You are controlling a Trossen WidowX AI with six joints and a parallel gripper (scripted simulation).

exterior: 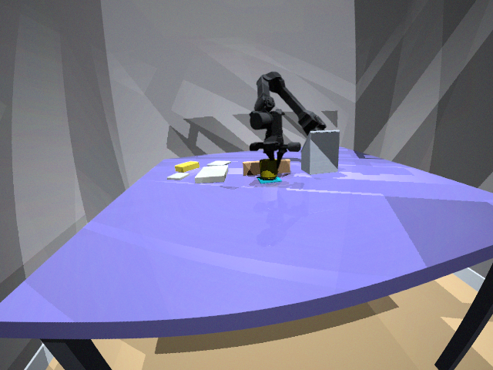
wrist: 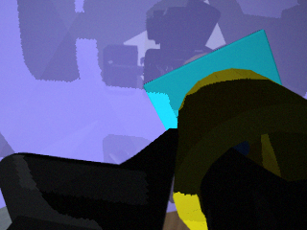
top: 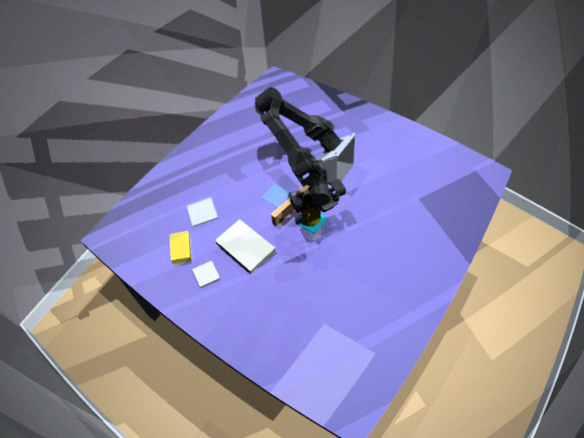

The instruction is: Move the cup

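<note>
You are looking at a purple desk [exterior: 223,254] with the black arm [top: 288,136] bent down over its middle. The gripper [exterior: 273,156] points straight down and its fingers are clenched on the rim of the yellow cup [exterior: 268,169], one dark finger outside the wall and the other inside, as your wrist view shows. The cup stands upright over the cyan pad [exterior: 269,179]; from the exterior view its base looks to be at the pad's surface, but you cannot tell whether it truly touches. In the wrist view the cyan pad [wrist: 211,72] spreads out from the cup toward 12 o'clock. A small dark-blue shape shows inside the cup there; you cannot tell if it is a marble.

In the top view, a tan wooden block [top: 284,211] lies just beside the cup at 9 o'clock, and the pale-blue pad [top: 275,193] sits at 10 o'clock, just past the block. A grey wedge-shaped block [top: 340,158] stands near the cup at 1 o'clock. Well apart at 8 to 9 o'clock you have a large white slab [top: 245,245], two small white tiles [top: 202,211] [top: 205,273], and a yellow block [top: 179,246].
</note>
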